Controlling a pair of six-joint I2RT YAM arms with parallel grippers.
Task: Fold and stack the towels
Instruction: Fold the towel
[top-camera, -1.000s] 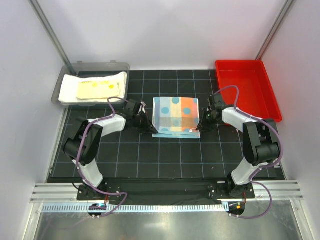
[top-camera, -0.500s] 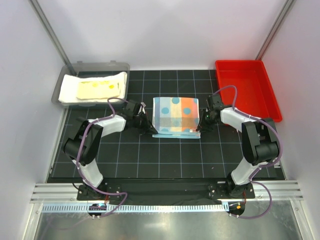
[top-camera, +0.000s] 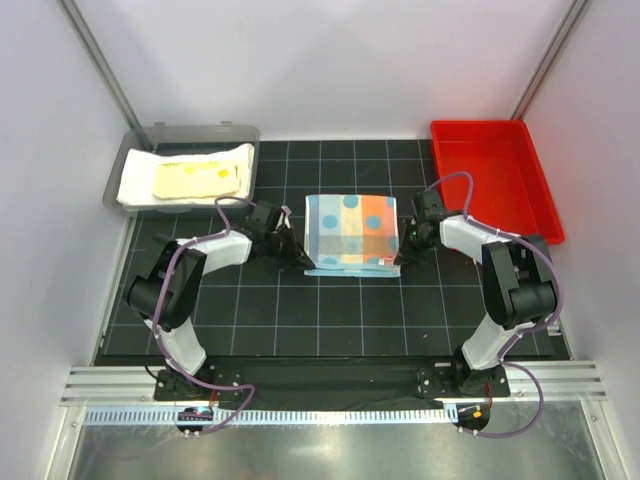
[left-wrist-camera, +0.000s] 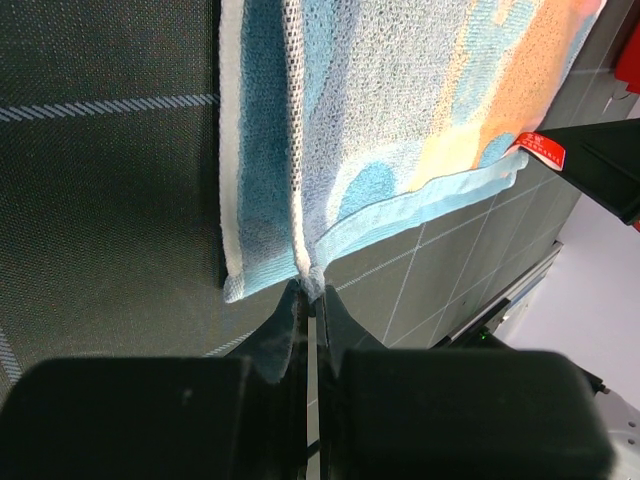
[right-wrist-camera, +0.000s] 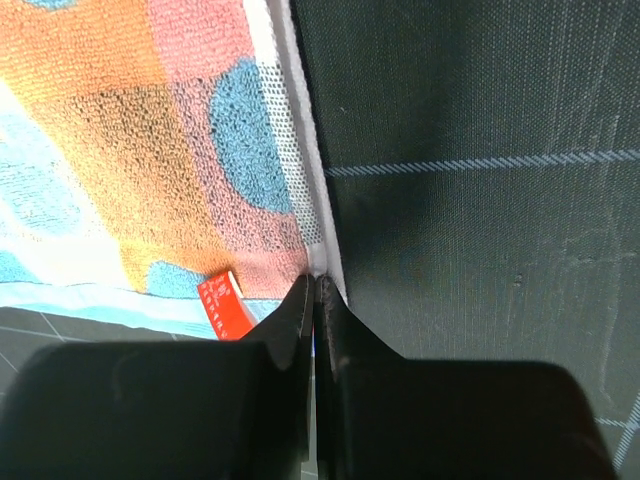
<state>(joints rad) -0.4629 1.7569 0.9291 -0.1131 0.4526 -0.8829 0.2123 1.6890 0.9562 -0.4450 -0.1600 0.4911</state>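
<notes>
Towel (top-camera: 350, 235), folded, light-blue with orange patches, seemingly two layers thick.

A black mat ruled with a pale grid (top-camera: 340, 310) filled the middle of the frame. At the upper right, a red rectangular plastic tray (top-camera: 495, 175) lay along the mat's edge. At the upper left sat a grey translucent plastic bin (top-camera: 200, 131). White panels (top-camera: 330, 60) closed the back and sides, with a slanting metal post (top-camera: 100, 65) in each upper corner. Along the bottom ran a ribbed aluminium rail (top-camera: 100, 385), and below it a brushed steel sheet (top-camera: 330, 450).
</notes>
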